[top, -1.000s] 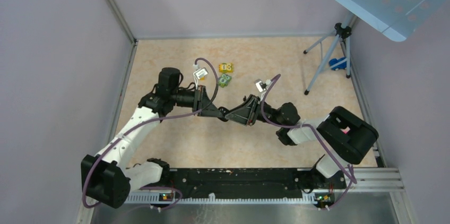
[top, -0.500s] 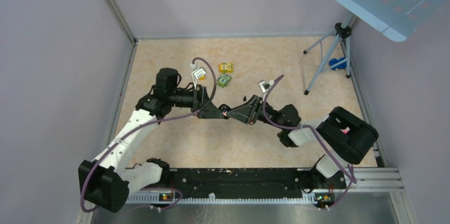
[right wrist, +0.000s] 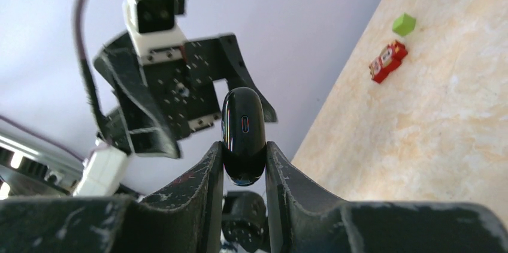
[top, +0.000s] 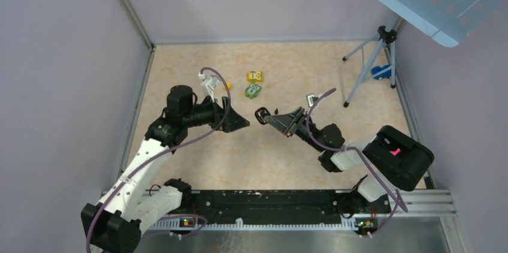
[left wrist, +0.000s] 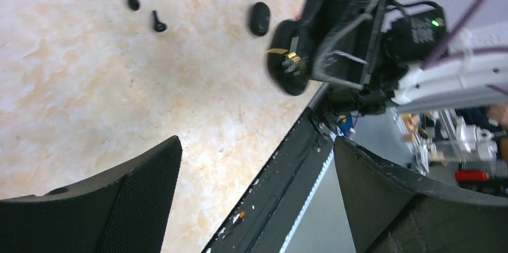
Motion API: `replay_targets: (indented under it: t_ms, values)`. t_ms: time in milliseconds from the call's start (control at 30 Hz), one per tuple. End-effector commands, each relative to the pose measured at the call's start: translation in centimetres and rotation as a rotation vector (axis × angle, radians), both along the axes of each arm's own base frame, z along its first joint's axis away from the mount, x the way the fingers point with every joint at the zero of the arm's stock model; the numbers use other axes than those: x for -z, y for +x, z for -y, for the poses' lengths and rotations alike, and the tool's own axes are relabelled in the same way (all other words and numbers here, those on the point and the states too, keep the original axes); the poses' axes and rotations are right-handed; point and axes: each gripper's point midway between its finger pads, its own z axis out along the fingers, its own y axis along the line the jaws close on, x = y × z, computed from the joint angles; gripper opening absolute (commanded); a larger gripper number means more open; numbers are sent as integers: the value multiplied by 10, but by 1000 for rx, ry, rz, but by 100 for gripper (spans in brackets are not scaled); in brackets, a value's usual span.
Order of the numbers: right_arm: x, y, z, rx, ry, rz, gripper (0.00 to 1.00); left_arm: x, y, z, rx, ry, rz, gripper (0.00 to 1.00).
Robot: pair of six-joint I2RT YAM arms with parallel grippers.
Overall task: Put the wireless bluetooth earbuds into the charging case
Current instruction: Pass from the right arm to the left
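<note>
My right gripper (top: 263,116) is shut on the charging case (right wrist: 243,130), a glossy black oval standing upright between its fingers (right wrist: 281,175) and held above the table. In the left wrist view the case (left wrist: 290,64) is blurred, with a gold glint on it. My left gripper (top: 242,123) hangs open and empty just left of the case, apart from it; its fingers (left wrist: 138,193) stand wide. Two tiny black earbuds (left wrist: 130,0) (left wrist: 157,22) lie on the table beyond. A small black oval piece (left wrist: 259,18) lies near them.
A yellow block (top: 254,76) and a green block (top: 253,90) sit behind the grippers. A red block (right wrist: 388,61) and a green cube (right wrist: 404,23) lie near the left wall. A tripod (top: 371,67) stands at the back right. The black base rail (top: 269,200) runs along the near edge.
My left gripper has opened and drawn back to the left, away from the case. The right gripper has swung slightly toward the far side, still holding the case.
</note>
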Motion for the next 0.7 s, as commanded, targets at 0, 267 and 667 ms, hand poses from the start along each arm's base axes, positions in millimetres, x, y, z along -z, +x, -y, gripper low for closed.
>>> replay_targets:
  t_ms: [0,267,667]
  values:
    - [-52,2,21,113,181,78,0,3,23,-11,-187,-18,-15,99]
    - [-48,1,16,100,198,47,0,-9,8,14,-71,-262,-89,99]
    - [-51,0,8,74,222,50,0,-32,4,33,12,-421,-59,83]
